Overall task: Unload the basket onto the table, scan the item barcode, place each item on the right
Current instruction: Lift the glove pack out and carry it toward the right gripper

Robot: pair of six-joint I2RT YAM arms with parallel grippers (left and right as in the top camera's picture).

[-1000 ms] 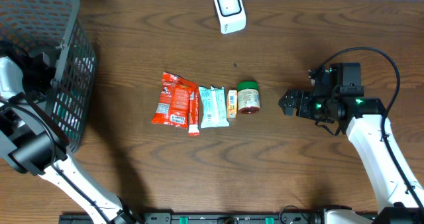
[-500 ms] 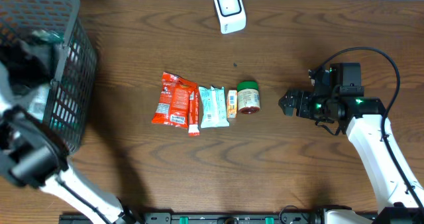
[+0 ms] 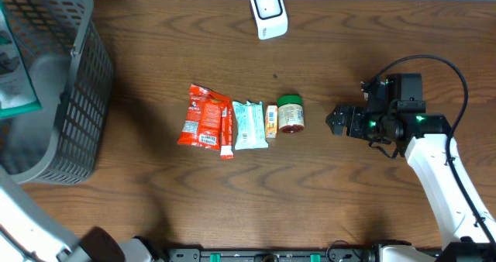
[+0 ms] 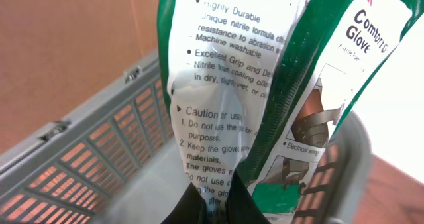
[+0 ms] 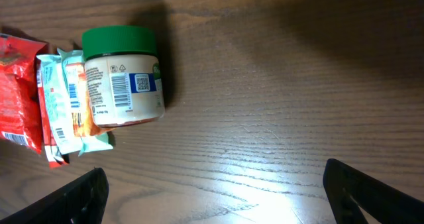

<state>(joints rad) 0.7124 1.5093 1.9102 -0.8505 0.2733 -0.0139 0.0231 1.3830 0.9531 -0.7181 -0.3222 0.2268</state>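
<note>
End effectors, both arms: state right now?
Left end effector: closed, holding the glove package.
Right end effector: open, holding nothing.

1 gray mesh basket (image 3: 74,99). 1 white barcode scanner (image 3: 268,12). 1 green-lid jar (image 3: 291,113), w/ 1 barcode & 1 QR code on its label. 1 glove pack (image 4: 218,85), green & white. Approx. 2 red snack packs (image 3: 203,116), overlapping, exact no. unclear. 2 teal-white wrappers (image 3: 249,125) by the look. 1 small orange pkt (image 3: 271,121). Loose pkts & jar make 1 row on the counter (image 3: 372,208).
</note>
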